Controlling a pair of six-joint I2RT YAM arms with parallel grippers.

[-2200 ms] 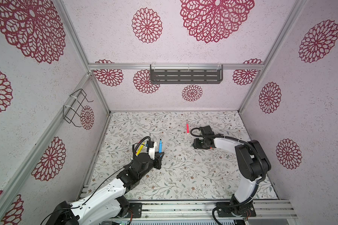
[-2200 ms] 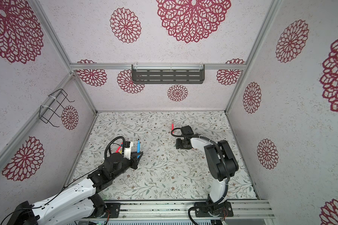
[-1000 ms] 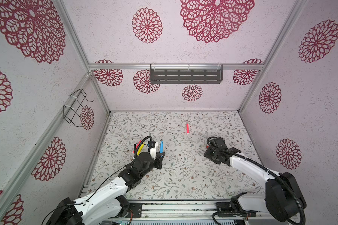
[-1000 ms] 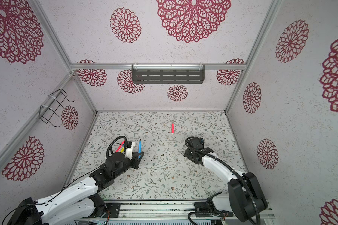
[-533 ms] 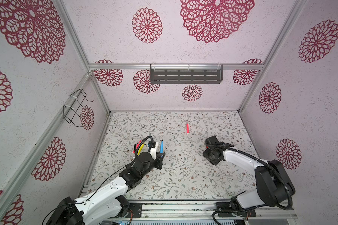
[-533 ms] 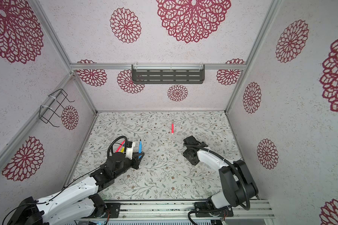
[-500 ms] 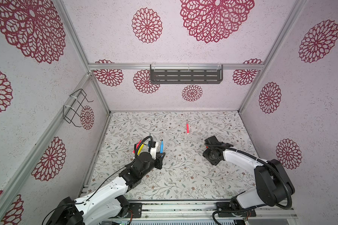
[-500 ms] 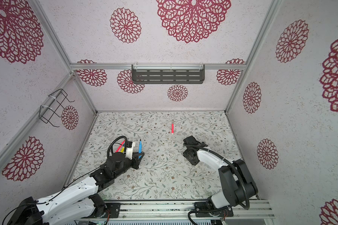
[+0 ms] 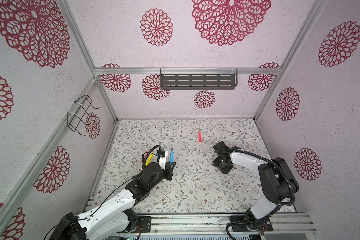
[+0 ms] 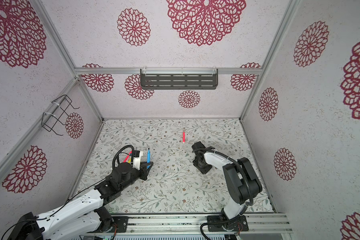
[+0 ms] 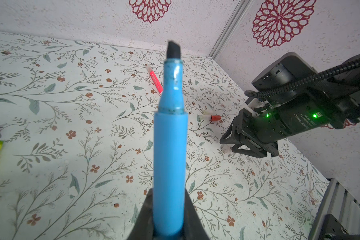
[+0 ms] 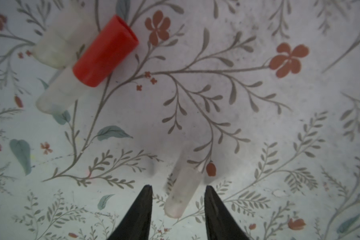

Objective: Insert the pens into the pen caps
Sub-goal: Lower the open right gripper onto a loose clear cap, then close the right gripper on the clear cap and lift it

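The blue pen (image 11: 169, 158), a smooth plastic cylinder narrowing to a dark chisel tip, is projecting tip-outward from the left gripper (image 11: 168, 197), whose jaws are pressing closed on its lower barrel. The right gripper (image 12: 178, 187) is pointing down at the floral mat (image 12: 247, 128). Its black tapered jaws are standing partly apart, straddling a frosted translucent cap (image 12: 182, 193) that is lying flat, with a gap showing beside it. A glossy red cap (image 12: 105, 51) is lying apart from it, touching two more pale caps (image 12: 52, 47). A pink pen (image 9: 199, 137) is lying on the mat beyond the right gripper, and a yellow pen (image 9: 149, 160) is lying near the left gripper.
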